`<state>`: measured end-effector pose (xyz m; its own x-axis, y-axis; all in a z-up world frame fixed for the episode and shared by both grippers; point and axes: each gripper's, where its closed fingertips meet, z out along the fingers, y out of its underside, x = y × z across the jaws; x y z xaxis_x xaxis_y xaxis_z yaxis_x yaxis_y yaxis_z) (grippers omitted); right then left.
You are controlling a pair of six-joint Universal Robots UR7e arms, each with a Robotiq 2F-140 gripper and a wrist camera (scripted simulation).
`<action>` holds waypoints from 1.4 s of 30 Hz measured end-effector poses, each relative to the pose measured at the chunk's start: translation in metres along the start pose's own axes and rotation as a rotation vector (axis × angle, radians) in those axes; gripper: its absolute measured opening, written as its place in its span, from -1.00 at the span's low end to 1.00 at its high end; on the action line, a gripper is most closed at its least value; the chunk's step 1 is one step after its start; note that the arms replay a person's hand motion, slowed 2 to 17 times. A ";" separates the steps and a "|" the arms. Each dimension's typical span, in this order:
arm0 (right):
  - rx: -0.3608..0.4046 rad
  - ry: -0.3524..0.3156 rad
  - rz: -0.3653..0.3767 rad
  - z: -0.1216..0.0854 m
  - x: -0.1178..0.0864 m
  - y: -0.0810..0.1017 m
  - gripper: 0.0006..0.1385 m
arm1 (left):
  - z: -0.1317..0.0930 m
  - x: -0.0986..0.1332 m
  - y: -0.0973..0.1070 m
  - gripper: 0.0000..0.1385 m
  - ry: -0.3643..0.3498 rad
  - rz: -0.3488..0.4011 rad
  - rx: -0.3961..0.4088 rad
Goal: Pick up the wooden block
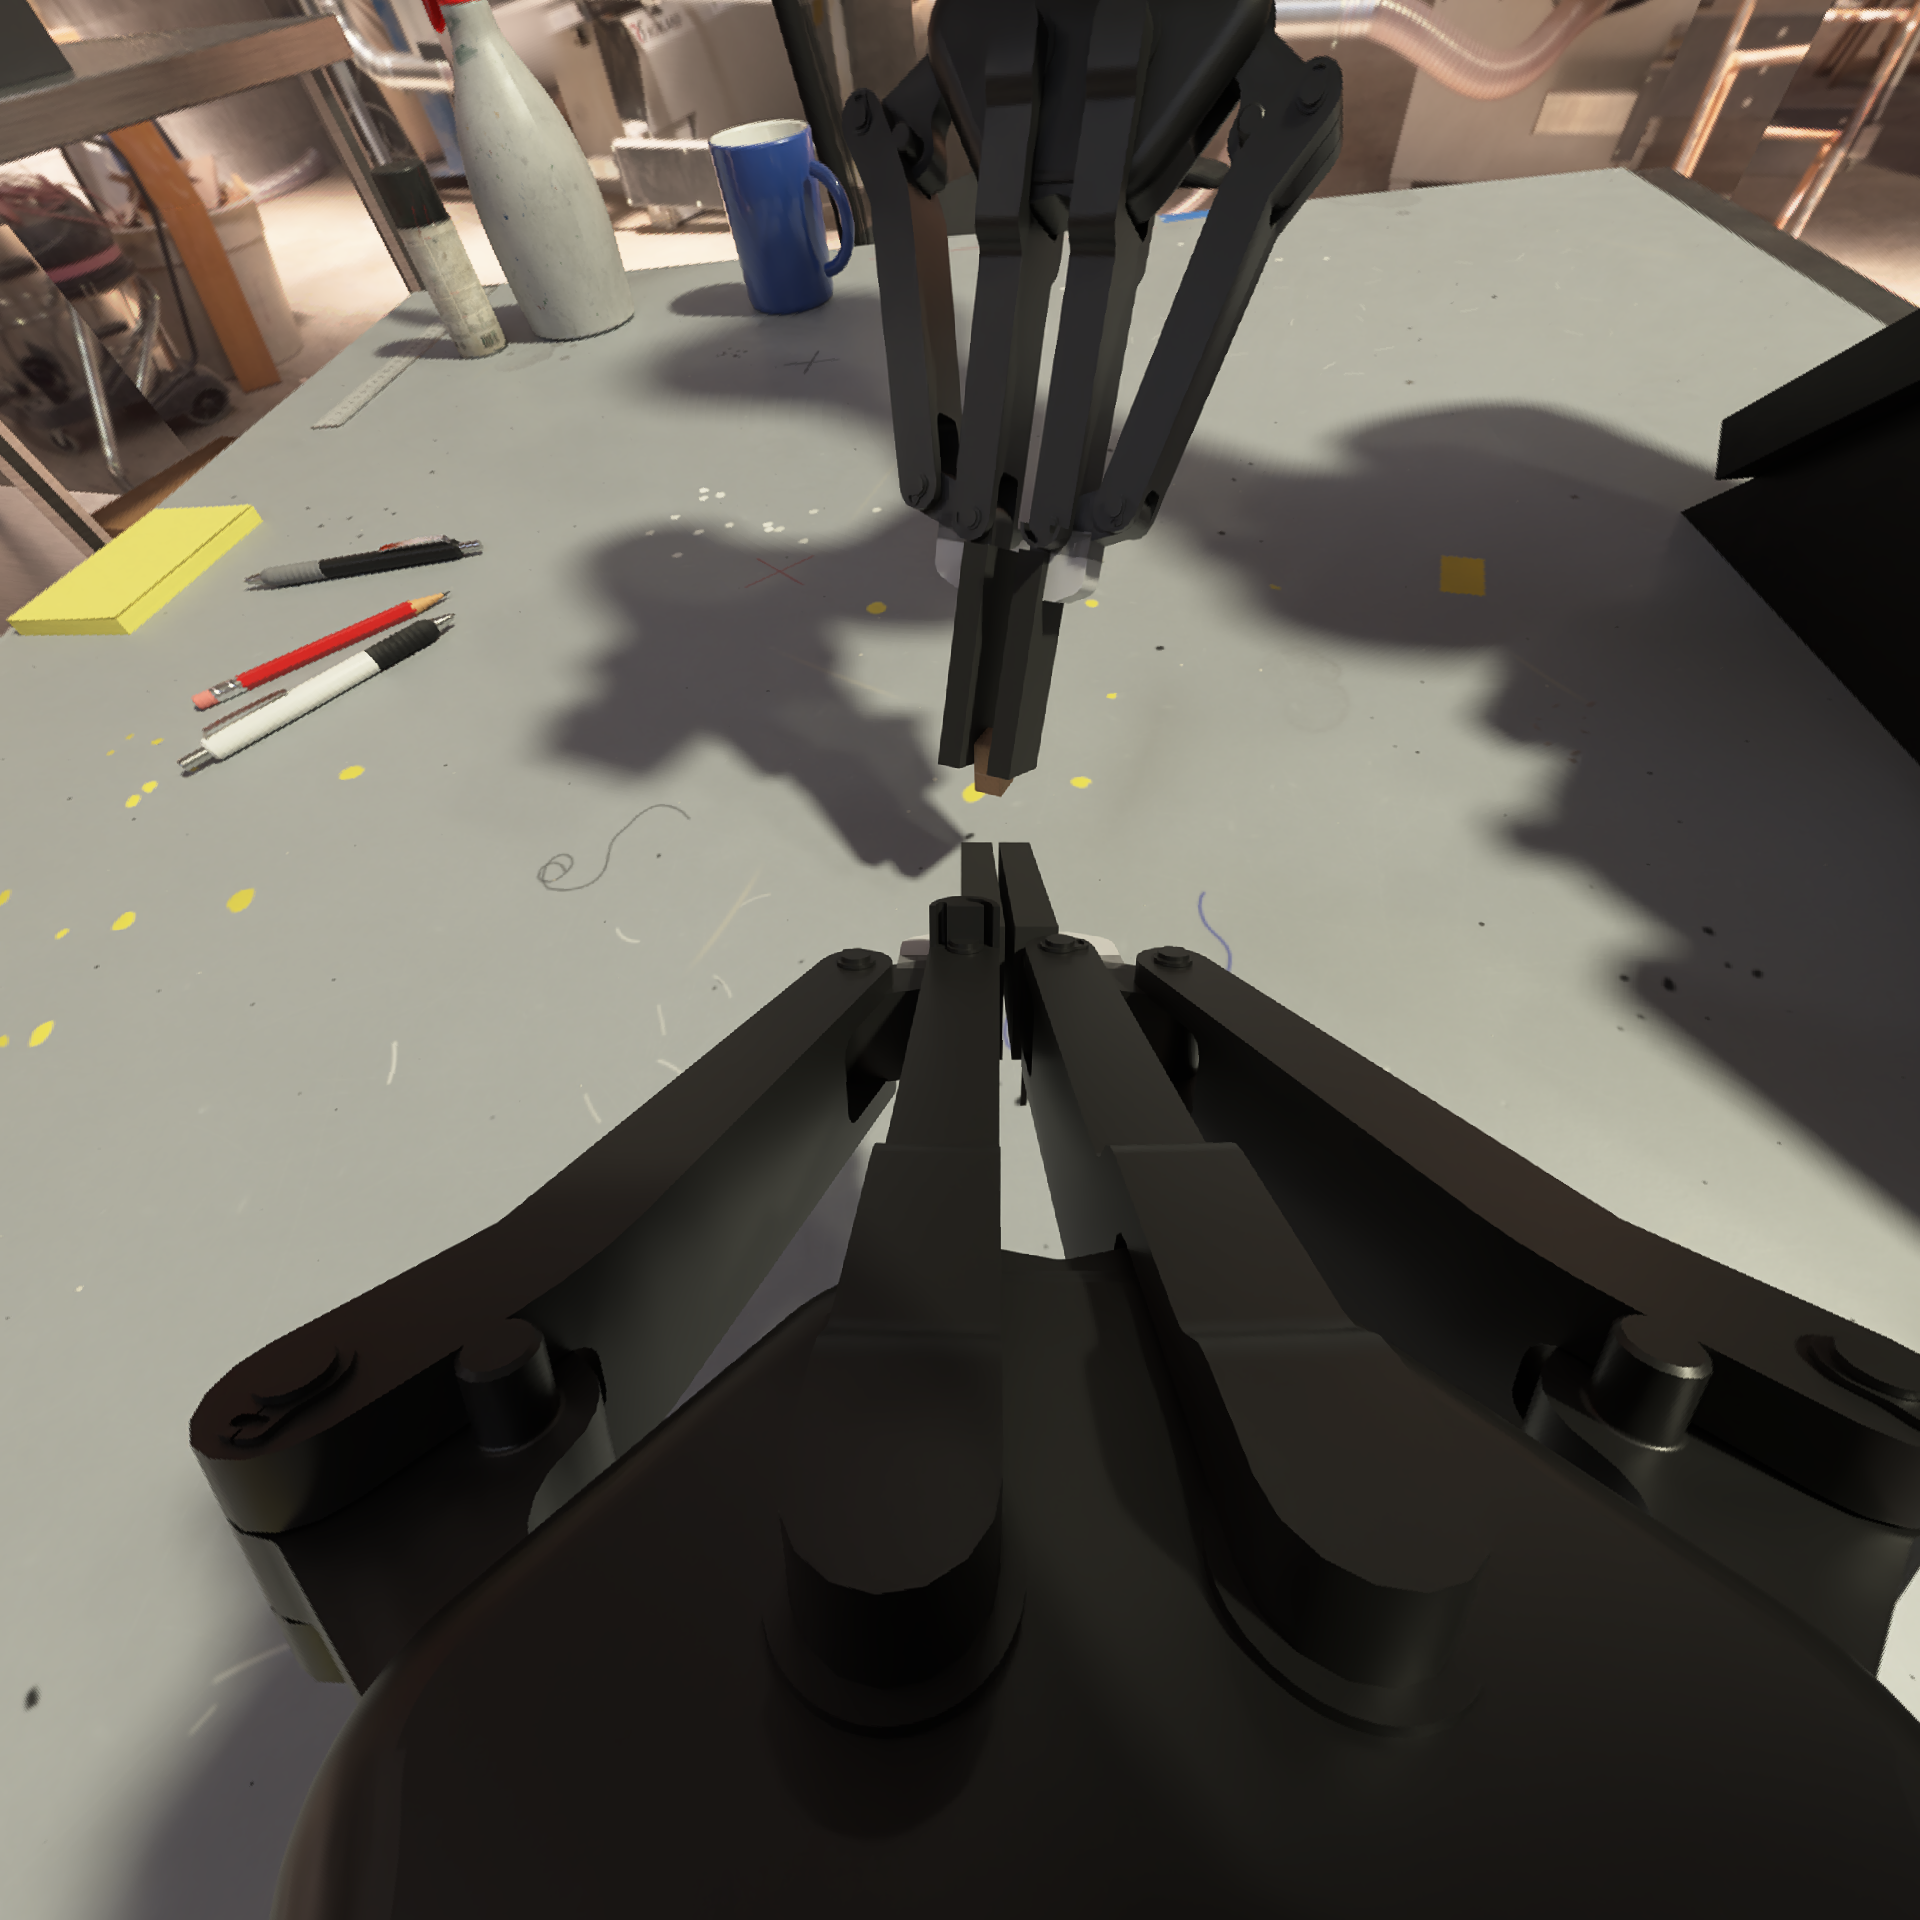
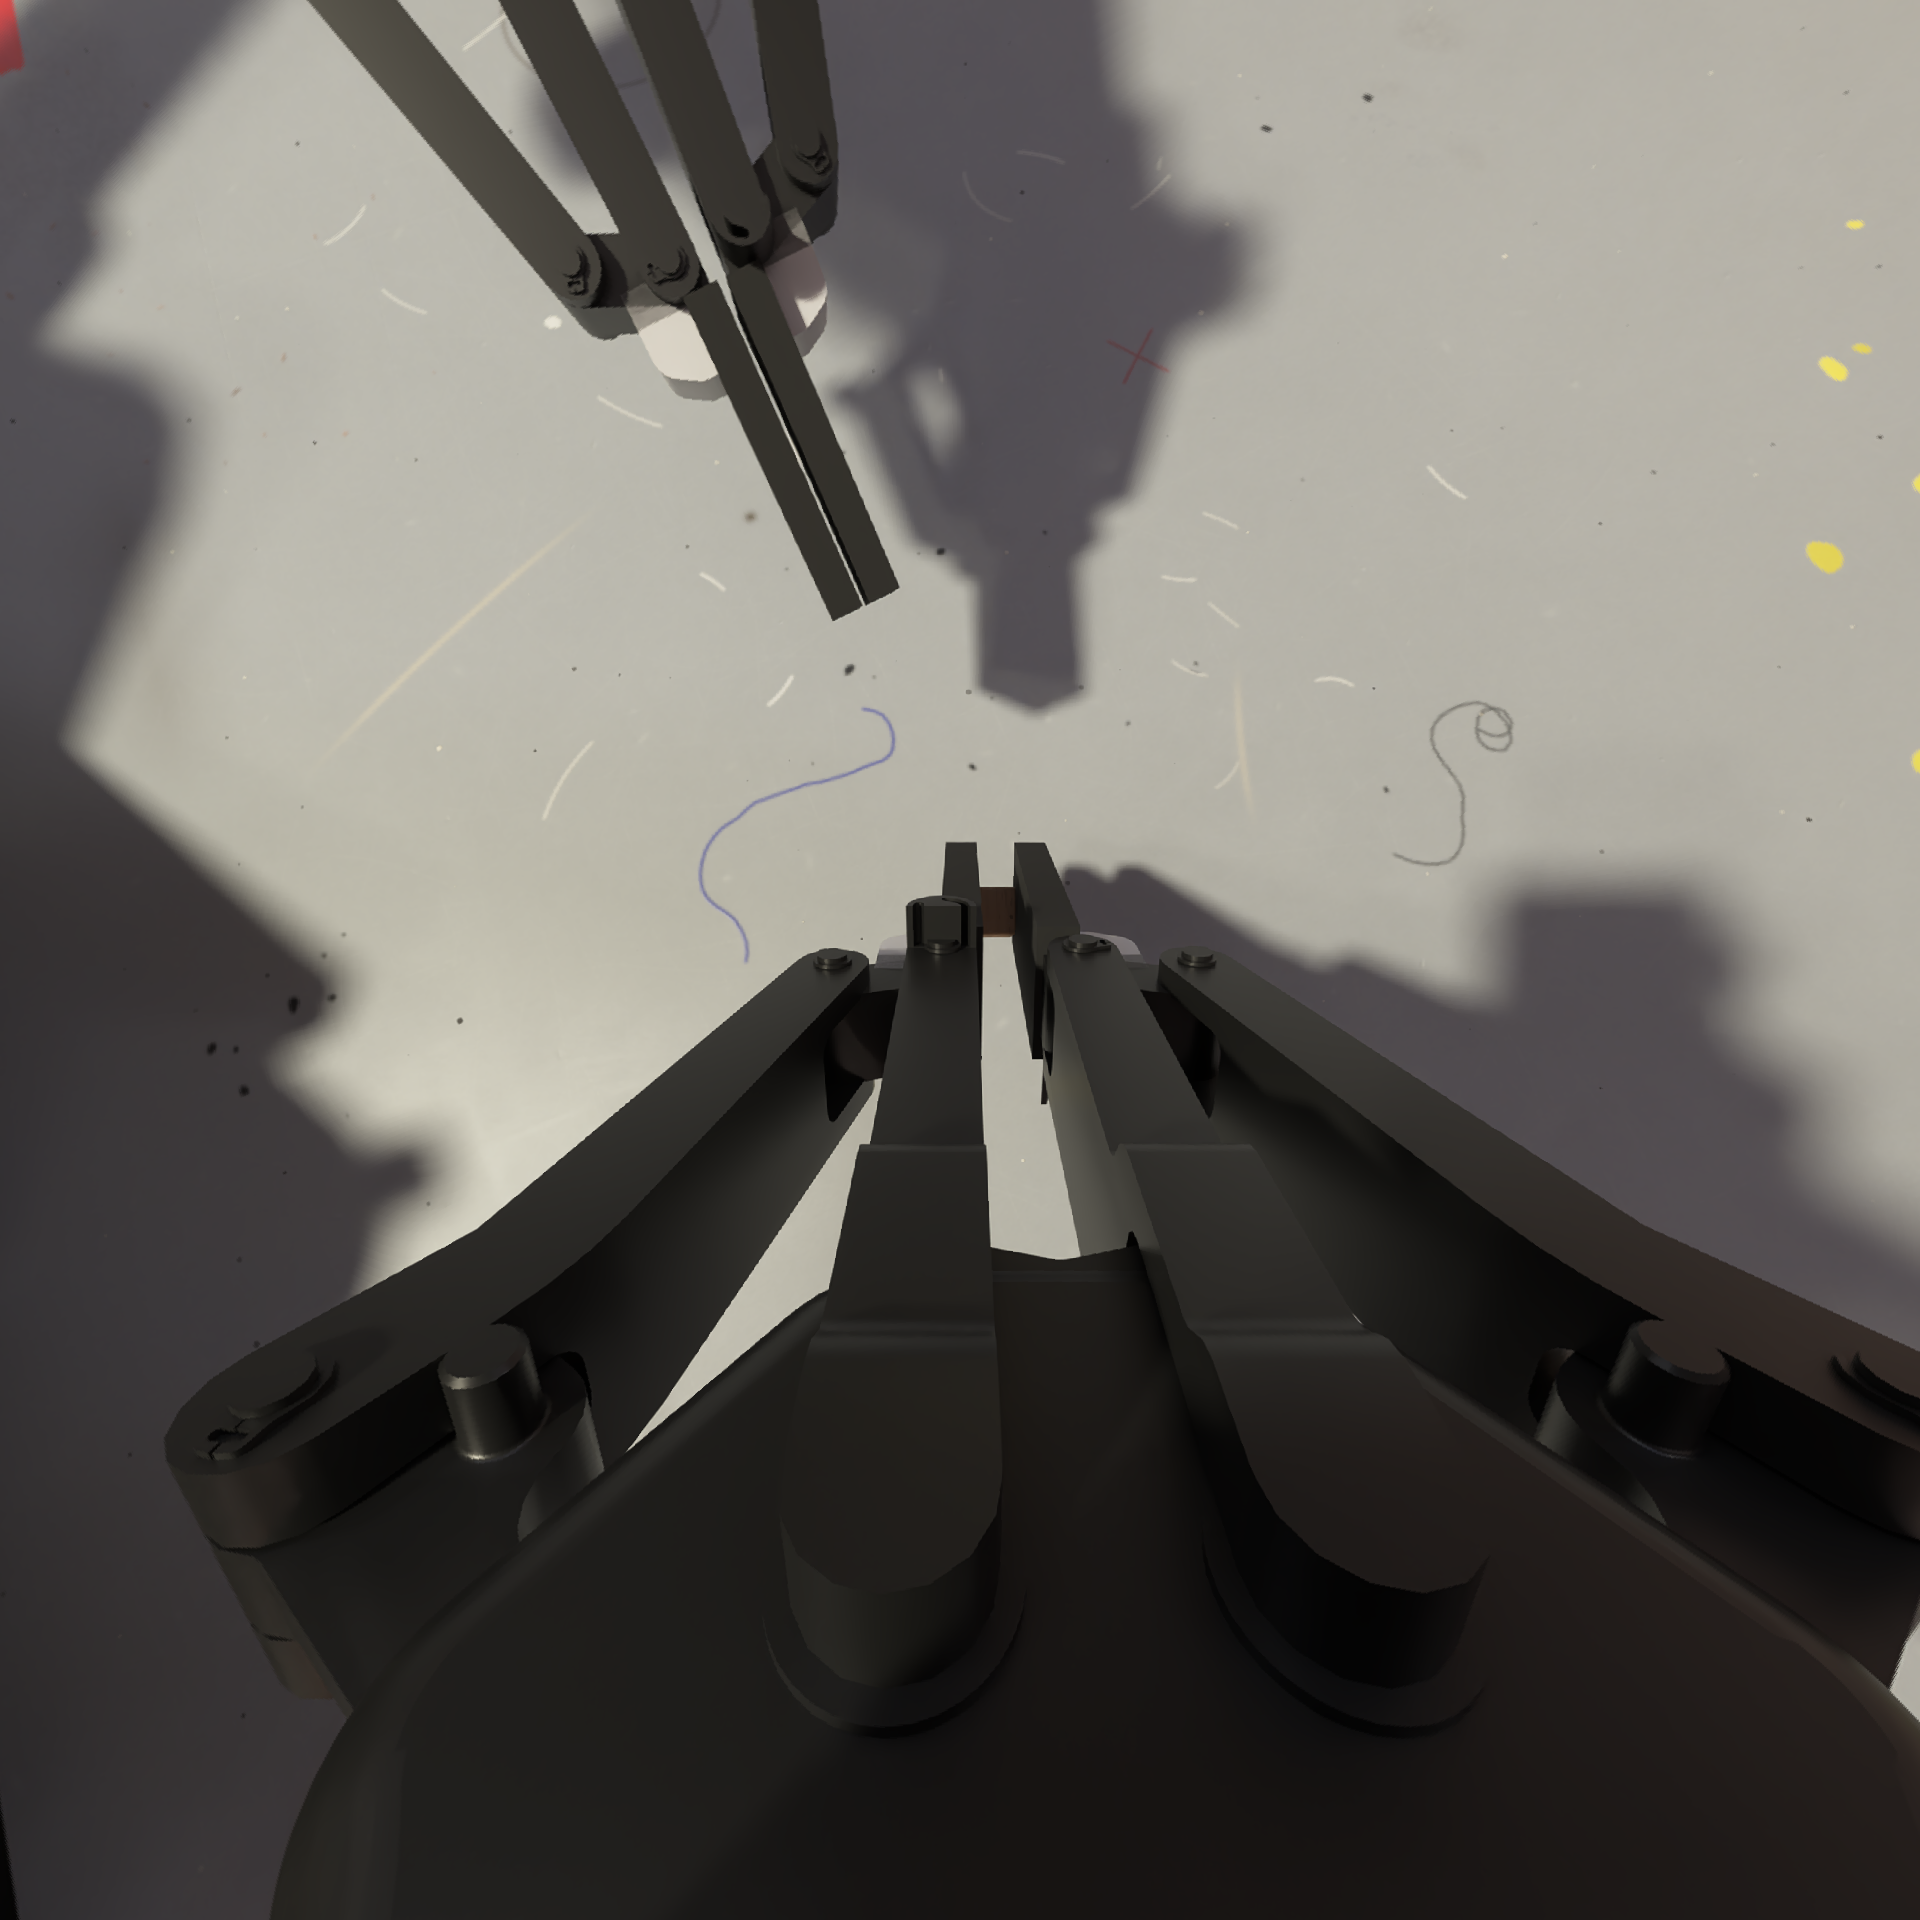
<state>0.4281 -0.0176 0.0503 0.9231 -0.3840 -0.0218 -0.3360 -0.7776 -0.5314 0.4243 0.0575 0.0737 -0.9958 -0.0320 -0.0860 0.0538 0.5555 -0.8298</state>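
Between the fingers of the right gripper [image 2: 995, 854] sits the wooden block [image 2: 997, 912], clamped above the grey table [image 2: 1351, 436], its lower end poking out below the fingertips. Just ahead of it, the left gripper [image 1: 994, 854] hangs clenched with nothing inside. Far off to its left lie pens [image 1: 317, 691] and a yellow pad [image 1: 135, 569].

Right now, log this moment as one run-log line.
right gripper: shut on wooden block, above table | left gripper: shut, empty | block: lifted
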 end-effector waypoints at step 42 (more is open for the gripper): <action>-0.029 -0.059 -0.023 0.004 0.001 -0.001 -0.87 | 0.009 -0.001 0.006 -0.95 0.045 -0.047 0.023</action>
<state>0.4300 -0.0151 0.0473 0.9397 -0.3366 -0.0604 -0.3193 -0.8003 -0.5076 0.4262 0.0539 0.0636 -0.9995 -0.0202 -0.0225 0.0082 0.5348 -0.8449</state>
